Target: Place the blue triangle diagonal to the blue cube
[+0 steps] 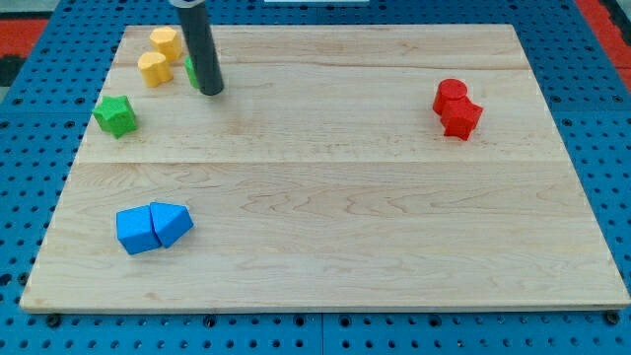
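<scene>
One pale wooden board [325, 197] on blue pegboard [30, 197] (no hand; my tip [211, 92] far from the touching blue blocks [153, 228]).

My arm shows only as 1 straight dark rod, entering from the view's top edge, left of centre. It stands almost upright, leaning slightly so its lower end sits a little further right than its upper part. My tip [211, 92] rests at the far left of the scene, close to the far edge. The rest of the arm above the rod is out of view.
</scene>
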